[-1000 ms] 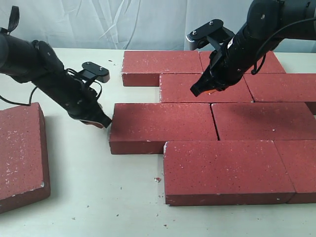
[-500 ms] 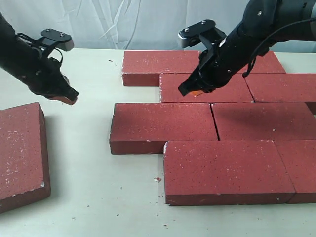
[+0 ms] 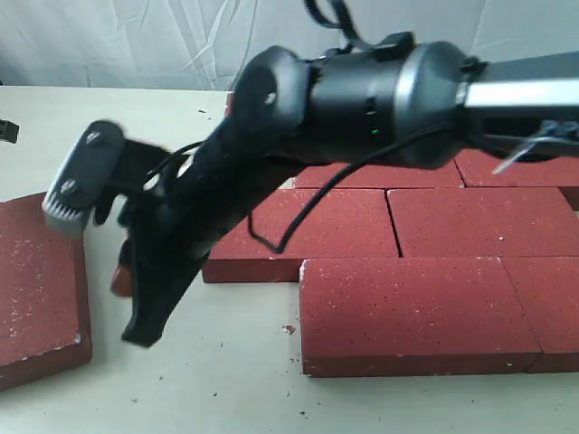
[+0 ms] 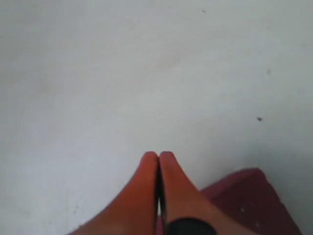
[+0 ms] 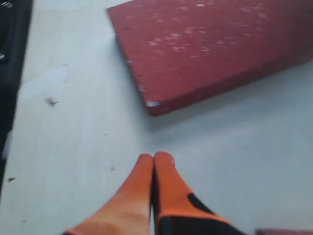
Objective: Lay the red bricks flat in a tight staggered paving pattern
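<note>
Right pincer (image 5: 153, 157): closed, orange tips pressed together with nothing between them, well above bare surface (image 5: 73, 122).
Left pincer (image 4: 157, 156): also closed and empty, over bare surface.
Loose brick (image 3: 36, 280): lies flat just ahead of the right pincer tips, apart from them. Its chipped whitish corner is the part nearest the tips.
Laid bricks (image 3: 407, 307): flat in staggered rows, behind the right pincer and well apart from it.
Right arm (image 3: 362, 90): stretches over the laid bricks to reach the loose brick.
Why closed: judgement only. Shut tips make a blunt pusher, and the loose brick looks too wide to pinch, so sliding it seems the likely plan.
Why there: judgement. Tips on the loose brick's near side suit hooking or nudging it toward the rows. The front row's open end lies beside the right pincer.
Task state: the loose brick is not yet joined to the pattern.
Brick corner (image 4: 244, 193): just beside the left pincer. Cannot tell which brick it belongs to.
Hidden: the right arm covers the back rows and part of the middle row, so the brick count and the gaps there are unreadable.
Cut off: the loose brick and the rightmost laid bricks run out of frame.
Hard to make out: the right pincer is blurred in the exterior view, so its tips and its height over the surface are unclear there. The left pincer cannot be found in that view.
</note>
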`<state>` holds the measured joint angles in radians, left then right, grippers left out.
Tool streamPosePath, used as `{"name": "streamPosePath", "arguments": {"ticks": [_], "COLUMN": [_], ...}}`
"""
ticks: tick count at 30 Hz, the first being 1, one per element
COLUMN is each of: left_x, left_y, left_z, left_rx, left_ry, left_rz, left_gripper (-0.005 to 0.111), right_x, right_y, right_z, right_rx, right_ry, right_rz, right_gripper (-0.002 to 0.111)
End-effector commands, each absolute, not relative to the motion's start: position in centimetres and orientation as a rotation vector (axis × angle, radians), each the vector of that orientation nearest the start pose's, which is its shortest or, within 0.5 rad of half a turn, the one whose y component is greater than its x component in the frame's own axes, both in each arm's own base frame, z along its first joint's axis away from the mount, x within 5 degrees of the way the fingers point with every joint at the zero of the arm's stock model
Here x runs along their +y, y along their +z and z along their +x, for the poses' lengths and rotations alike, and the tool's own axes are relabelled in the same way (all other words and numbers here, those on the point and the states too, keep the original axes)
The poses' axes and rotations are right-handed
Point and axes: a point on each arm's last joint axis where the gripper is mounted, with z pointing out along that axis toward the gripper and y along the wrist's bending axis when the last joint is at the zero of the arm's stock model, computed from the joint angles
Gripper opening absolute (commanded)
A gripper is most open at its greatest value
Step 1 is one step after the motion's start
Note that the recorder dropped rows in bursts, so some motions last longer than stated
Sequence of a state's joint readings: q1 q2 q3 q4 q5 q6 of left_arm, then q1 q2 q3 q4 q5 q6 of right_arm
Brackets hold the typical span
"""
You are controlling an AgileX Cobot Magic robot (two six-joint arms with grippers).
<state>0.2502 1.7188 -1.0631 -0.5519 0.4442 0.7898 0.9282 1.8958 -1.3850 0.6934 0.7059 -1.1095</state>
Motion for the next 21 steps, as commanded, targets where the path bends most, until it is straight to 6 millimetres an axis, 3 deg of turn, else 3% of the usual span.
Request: {"name": "streamPosePath", "arguments": {"ticks": [1,4,9,21], "left_x": [7.7,8.3,8.4,7.2], "left_y": [18.5,16.2,15.4,14.6], "left_z": [35.9,36.7,36.8,36.6], "left_rx": [2.477,2.488,2.500,2.548], "left_ry": [-0.029,0.010,0.010,-0.153], "left_rz": [0.032,-0.001,-0.015,0.060], "left_gripper": [0.000,0.000,0.000,0.000], "right_x": [38.1,41.3,44.5,45.6], "right_y": [20.5,18.4,16.2,13.7], "right_z": [19.2,18.8,17.4,18.1], "right_rx": [1.693,1.605,1.480,1.435], "right_ry": [0.686,0.630,0.615,0.565], "right_rz": [-2.182,-2.310,-2.402,-2.376], "right_gripper": [-0.001,-0.001,-0.001,-0.001]}}
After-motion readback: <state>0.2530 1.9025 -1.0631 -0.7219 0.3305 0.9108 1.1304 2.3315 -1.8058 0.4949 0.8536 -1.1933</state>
